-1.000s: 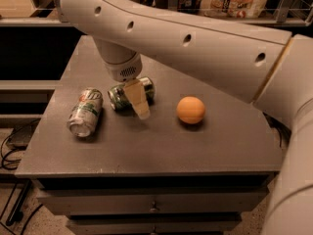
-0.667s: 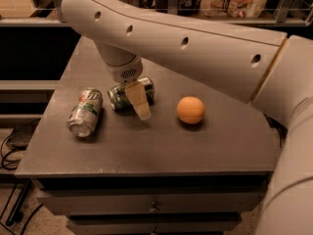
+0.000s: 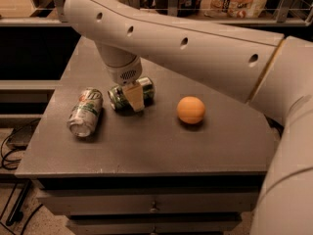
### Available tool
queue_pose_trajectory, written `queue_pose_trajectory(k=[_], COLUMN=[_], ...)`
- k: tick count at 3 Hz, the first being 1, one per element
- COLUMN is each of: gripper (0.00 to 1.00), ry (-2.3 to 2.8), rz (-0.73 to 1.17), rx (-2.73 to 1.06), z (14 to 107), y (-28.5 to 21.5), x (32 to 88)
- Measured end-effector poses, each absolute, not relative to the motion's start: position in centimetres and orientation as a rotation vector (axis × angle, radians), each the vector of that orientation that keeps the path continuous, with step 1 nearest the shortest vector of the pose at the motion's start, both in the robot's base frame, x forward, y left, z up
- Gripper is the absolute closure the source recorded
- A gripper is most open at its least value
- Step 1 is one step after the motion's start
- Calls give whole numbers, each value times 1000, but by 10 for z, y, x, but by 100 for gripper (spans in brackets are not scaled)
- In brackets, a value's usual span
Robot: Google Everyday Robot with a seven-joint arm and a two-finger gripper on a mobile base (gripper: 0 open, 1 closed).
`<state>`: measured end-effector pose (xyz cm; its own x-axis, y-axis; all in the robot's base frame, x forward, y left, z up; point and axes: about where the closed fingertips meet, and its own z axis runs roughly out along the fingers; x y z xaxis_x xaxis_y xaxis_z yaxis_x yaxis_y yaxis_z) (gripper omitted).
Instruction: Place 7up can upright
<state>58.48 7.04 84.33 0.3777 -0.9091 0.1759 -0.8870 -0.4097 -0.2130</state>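
Observation:
The 7up can (image 3: 117, 97), dark green with silver ends, lies on its side near the middle of the grey table (image 3: 146, 146). My gripper (image 3: 134, 99) comes down from the big white arm (image 3: 195, 43) right onto the can's middle and hides part of it. The can rests on the table top.
A paler silver-white can (image 3: 85, 111) lies on its side to the left of the 7up can. An orange ball (image 3: 190, 109) sits to the right. Drawers (image 3: 154, 207) are below the table's front edge. Shelves with packages stand behind.
The gripper has shifted slightly left and back over the can. The can, the pale can and the ball have not moved.

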Motion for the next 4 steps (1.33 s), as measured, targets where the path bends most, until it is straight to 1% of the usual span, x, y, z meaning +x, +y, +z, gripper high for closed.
queue_pose_trajectory(k=[1, 2, 3, 4], gripper=[65, 88, 100, 100], ry=[1635, 1605, 1546, 1481], rz=[-398, -327, -167, 45], rx=[-2529, -2503, -2438, -2323], z=[850, 863, 882, 896], y=[77, 83, 89, 88], x=[583, 580, 576, 569])
